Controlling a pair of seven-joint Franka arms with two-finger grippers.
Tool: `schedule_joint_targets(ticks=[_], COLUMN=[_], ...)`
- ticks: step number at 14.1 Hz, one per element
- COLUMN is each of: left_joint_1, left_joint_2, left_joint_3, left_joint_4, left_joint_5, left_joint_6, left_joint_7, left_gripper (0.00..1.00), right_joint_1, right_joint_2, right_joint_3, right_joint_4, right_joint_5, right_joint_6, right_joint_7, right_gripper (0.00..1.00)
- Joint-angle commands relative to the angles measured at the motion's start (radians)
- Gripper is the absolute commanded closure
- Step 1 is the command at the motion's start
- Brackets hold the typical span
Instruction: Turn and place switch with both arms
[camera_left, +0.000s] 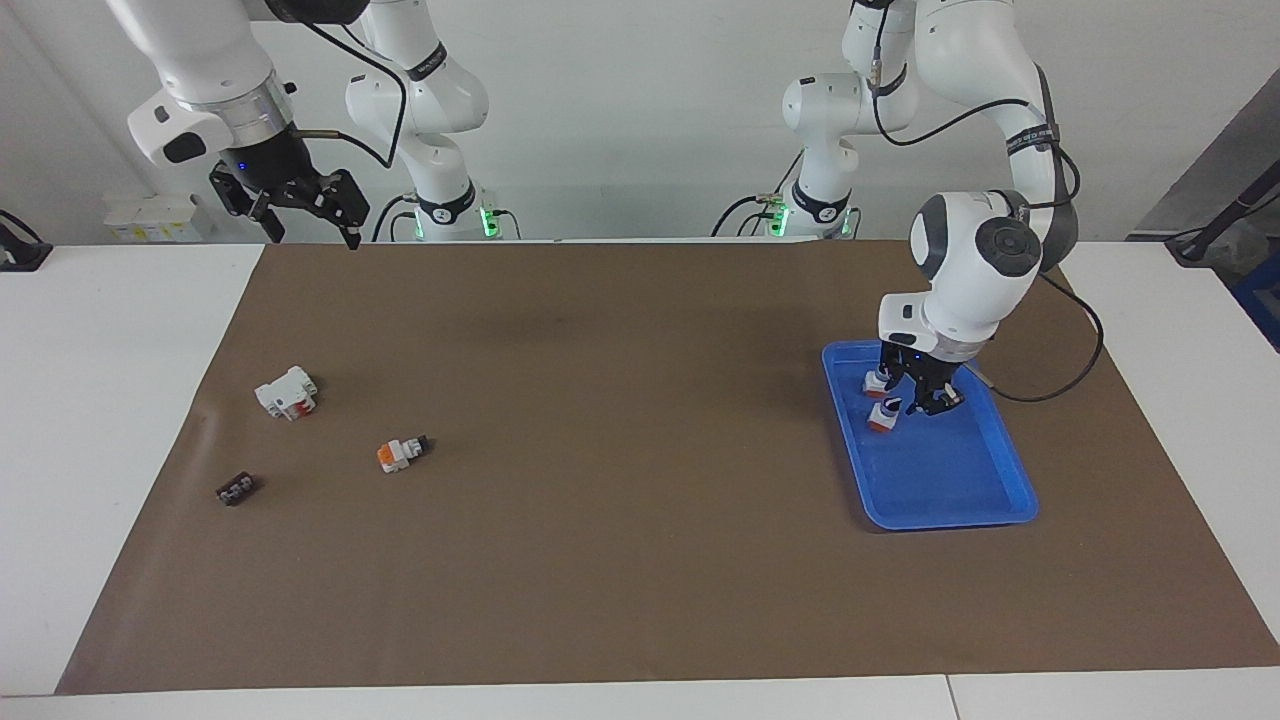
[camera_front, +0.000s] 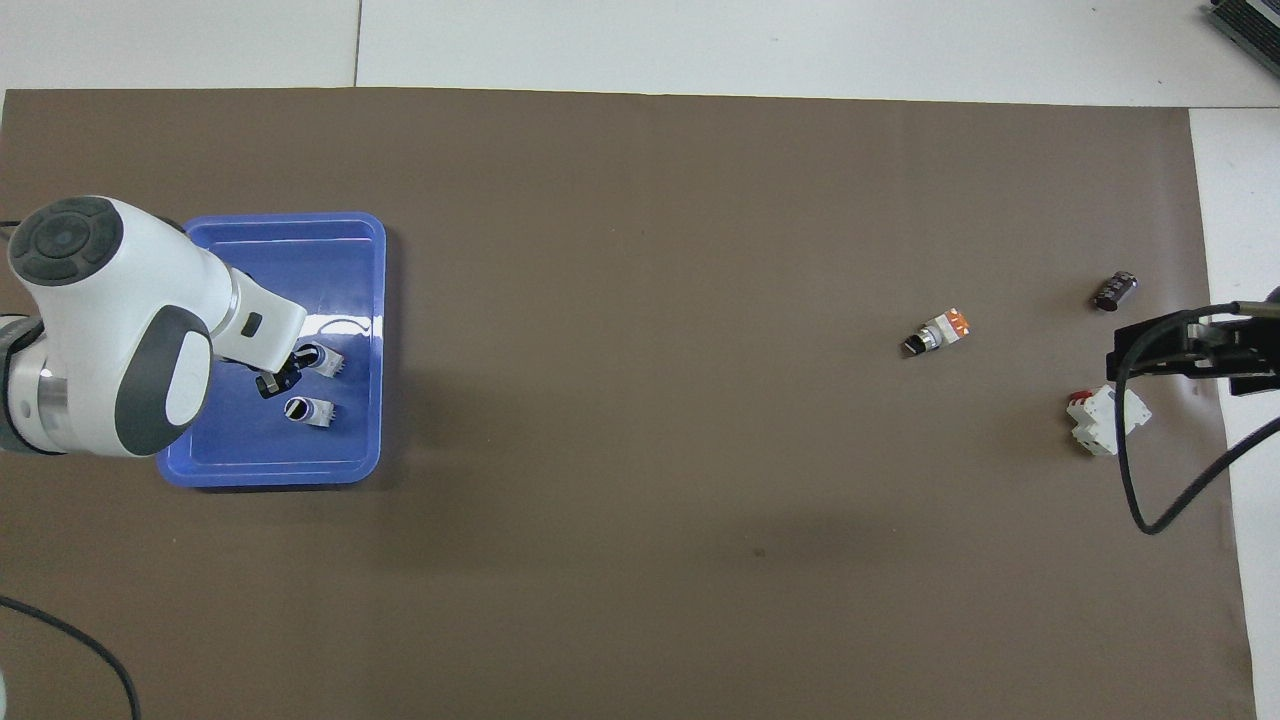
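Note:
Two switches stand upright in the blue tray (camera_left: 985, 480) at the left arm's end, one nearer the robots (camera_left: 878, 381) (camera_front: 308, 410) and one farther (camera_left: 884, 416) (camera_front: 322, 360). My left gripper (camera_left: 930, 402) (camera_front: 280, 378) is low in the tray (camera_front: 330, 235), right beside the farther switch, open and holding nothing. A third switch (camera_left: 402, 454) (camera_front: 938, 334) lies on its side on the brown mat toward the right arm's end. My right gripper (camera_left: 305, 208) (camera_front: 1170, 350) waits open and empty, raised over the mat's edge at the right arm's end.
A larger white block with a red part (camera_left: 287, 392) (camera_front: 1105, 420) lies on the mat nearer the robots than the lying switch. A small dark cylinder lies farther out. A black cable (camera_front: 1150, 500) hangs from the right arm.

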Motion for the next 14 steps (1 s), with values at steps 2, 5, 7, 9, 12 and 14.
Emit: schedule_joint_targets(ticks=[2,5,7,9,12,14], left_joint_1=[-0.009,-0.024,-0.024,-0.024,-0.021,-0.015], left_joint_2=[-0.067,-0.098,-0.121,-0.122,-0.124,-0.123], left_joint_3=[-0.003,-0.006,-0.002,0.003,0.008,0.021], left_joint_4=[-0.06,-0.053,-0.031,0.028,0.178,0.287], left_joint_5=[0.024,0.023,0.023,0.02,0.014,-0.008], left_joint_6=[0.014,-0.032,-0.073,-0.116,-0.286,-0.386], left_joint_7=[-0.349,-0.494,-0.564,-0.617,-0.688,-0.697], left_gripper=[0.0,0.0,0.0,0.0,0.0,0.0], right_joint_1=[-0.005,-0.003,-0.002,-0.005,-0.005,-0.009], right_joint_2=[-0.029,-0.028,-0.019,-0.017,-0.019,-0.025], right_joint_3=[-0.002,-0.002,0.0,0.0,-0.002,-0.003], right_joint_4=[-0.039,-0.037,-0.017,-0.013,-0.013,-0.026], right_joint_5=[0.009,0.009,0.014,0.015,0.014,0.014], right_joint_6=[0.046,0.057,0.021,0.016,0.013,0.013], right_joint_7=[-0.024,-0.02,-0.021,-0.02,-0.017,-0.009], right_gripper=[0.01,0.01,0.01,0.01,0.01,0.0])
